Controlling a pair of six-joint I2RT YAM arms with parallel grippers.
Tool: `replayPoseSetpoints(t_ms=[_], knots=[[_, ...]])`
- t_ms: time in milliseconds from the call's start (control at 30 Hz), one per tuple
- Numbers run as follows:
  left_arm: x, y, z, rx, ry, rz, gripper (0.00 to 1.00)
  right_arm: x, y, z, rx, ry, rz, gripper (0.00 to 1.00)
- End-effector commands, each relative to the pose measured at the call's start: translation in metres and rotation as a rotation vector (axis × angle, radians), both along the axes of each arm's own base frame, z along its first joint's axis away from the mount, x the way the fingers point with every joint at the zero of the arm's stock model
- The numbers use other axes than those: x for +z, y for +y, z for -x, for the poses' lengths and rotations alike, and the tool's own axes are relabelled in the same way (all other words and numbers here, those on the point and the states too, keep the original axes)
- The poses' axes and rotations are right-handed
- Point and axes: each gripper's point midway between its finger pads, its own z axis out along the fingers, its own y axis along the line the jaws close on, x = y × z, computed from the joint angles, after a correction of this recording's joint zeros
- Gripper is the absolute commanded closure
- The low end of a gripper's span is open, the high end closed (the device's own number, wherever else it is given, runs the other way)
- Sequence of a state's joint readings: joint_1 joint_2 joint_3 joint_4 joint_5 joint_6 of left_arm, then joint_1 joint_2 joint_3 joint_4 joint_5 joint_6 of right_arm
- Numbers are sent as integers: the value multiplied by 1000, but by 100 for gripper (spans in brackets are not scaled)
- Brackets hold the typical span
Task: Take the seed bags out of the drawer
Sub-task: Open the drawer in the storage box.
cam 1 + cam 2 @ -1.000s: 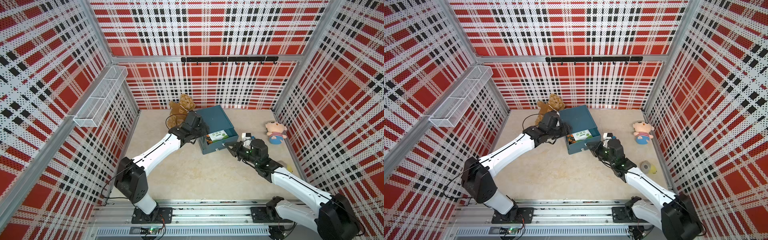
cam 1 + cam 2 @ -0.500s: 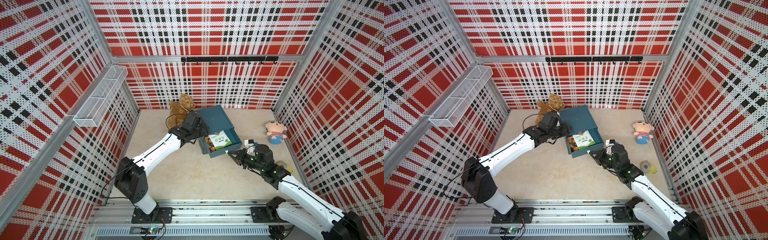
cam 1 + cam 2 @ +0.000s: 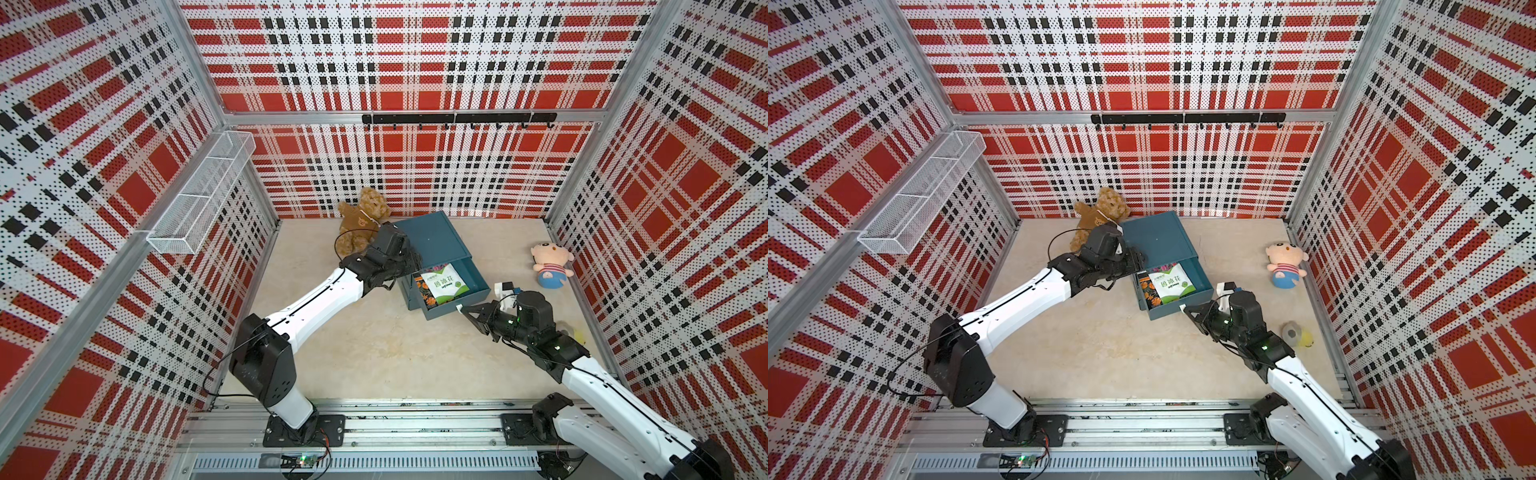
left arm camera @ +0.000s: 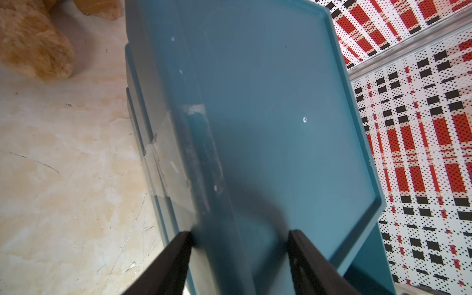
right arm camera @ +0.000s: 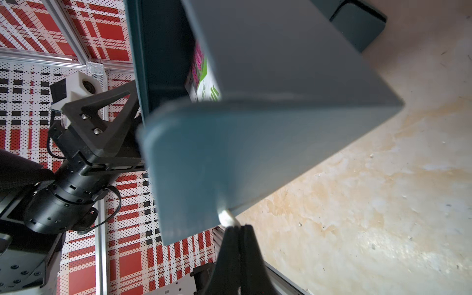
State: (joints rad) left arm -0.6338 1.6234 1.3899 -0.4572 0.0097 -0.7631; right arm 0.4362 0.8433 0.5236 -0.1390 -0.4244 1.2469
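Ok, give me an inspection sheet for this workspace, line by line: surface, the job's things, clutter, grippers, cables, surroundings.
Surface: beige tabletop, mottled and lightly scratched.
Job's things: seed bags lie in the teal drawer, which stands pulled out of its cabinet; none taken out yet.
Clutter: teddy bear, pink doll, small grey-and-yellow item.
Grippers: left gripper clamped on the cabinet's edge; right gripper shut on the drawer's white knob.
Cables: black loop at the left wrist; base cable by the left arm's foot.
Surroundings: plaid perforated walls, wire basket, black hook rail.
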Motion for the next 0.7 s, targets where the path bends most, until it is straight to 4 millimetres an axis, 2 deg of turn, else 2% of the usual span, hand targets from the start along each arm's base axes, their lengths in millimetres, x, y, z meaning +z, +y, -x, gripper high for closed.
replayPoseSetpoints(t_ms=[0,267,667], knots=[[-42,-3,18,-33,111,-72,36,-8,-3,10,25,45,44,100],[-45,-5,18,-32,117,-76,36,8,-5,8,25,24,56,100],[-46,-8,17,-36,120,-77,36,-2,-8,13,26,36,59,100]])
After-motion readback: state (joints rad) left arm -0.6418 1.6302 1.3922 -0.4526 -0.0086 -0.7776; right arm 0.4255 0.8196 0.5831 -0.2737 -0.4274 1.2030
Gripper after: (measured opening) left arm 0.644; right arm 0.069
